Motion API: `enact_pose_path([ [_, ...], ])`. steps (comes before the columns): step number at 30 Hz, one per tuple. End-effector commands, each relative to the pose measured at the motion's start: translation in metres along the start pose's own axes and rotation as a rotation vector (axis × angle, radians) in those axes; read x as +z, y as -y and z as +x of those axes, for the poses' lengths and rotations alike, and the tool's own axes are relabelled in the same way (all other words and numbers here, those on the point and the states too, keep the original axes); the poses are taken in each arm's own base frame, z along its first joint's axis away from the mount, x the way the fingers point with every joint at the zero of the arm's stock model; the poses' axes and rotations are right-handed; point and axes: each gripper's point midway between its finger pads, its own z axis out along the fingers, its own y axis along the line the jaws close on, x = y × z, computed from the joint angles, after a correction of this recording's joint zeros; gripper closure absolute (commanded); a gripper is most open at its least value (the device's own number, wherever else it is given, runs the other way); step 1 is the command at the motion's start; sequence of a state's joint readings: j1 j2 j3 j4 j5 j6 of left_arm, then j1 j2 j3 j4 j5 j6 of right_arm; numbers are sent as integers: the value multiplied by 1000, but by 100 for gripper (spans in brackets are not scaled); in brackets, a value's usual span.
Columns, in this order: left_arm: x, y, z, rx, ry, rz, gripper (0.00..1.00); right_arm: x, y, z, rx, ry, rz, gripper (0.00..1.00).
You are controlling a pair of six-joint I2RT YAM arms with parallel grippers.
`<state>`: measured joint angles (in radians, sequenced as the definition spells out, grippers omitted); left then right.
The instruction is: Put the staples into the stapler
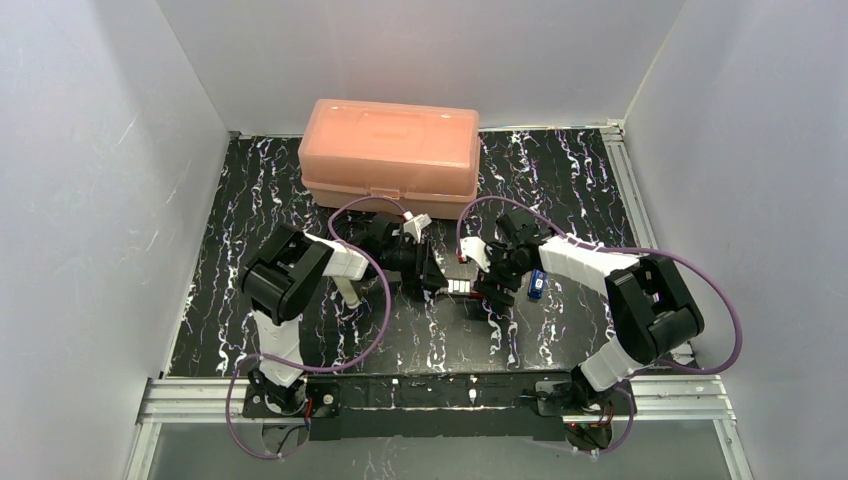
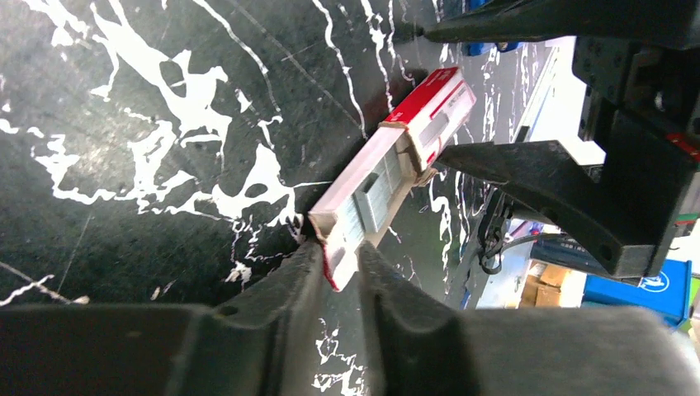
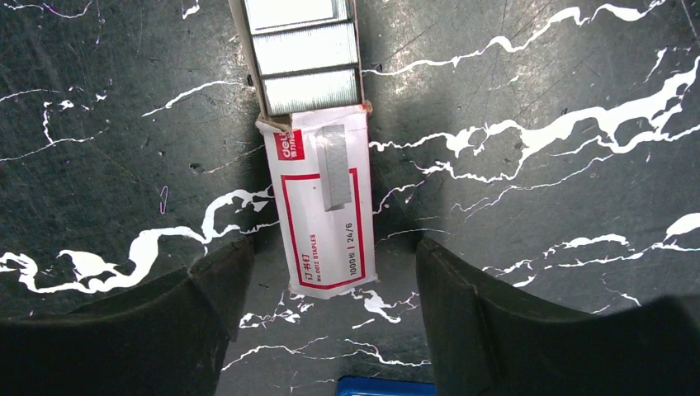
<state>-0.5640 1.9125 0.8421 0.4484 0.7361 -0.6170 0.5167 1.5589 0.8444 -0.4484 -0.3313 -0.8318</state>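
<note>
Left pincer (image 2: 342, 252) clamps the staples (image 2: 417, 124), hiding their near end.

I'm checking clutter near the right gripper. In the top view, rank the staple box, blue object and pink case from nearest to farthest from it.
1. Staple box, between the right gripper's open fingers.
2. Blue object, just to the right.
3. Pink case, farthest back.

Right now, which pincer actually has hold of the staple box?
The left pincer: it pinches the white tray end of the staple box. The right pincer is open, its fingers standing clear on both sides of the red sleeve.
</note>
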Motion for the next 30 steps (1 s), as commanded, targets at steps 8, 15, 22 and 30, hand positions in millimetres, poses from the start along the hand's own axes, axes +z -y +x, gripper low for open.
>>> enact_pose_path([
  [8,-25,18,-28,219,73,-52,32,-36,14,-23,151,47,107,17],
  [15,-44,27,-31,364,76,-89,23,-69,27,-23,263,83,225,17],
  [22,-74,42,-33,556,72,-142,10,-117,63,8,504,49,503,13],
  [30,-106,38,-35,708,61,-271,2,-132,78,59,772,-35,609,9],
])
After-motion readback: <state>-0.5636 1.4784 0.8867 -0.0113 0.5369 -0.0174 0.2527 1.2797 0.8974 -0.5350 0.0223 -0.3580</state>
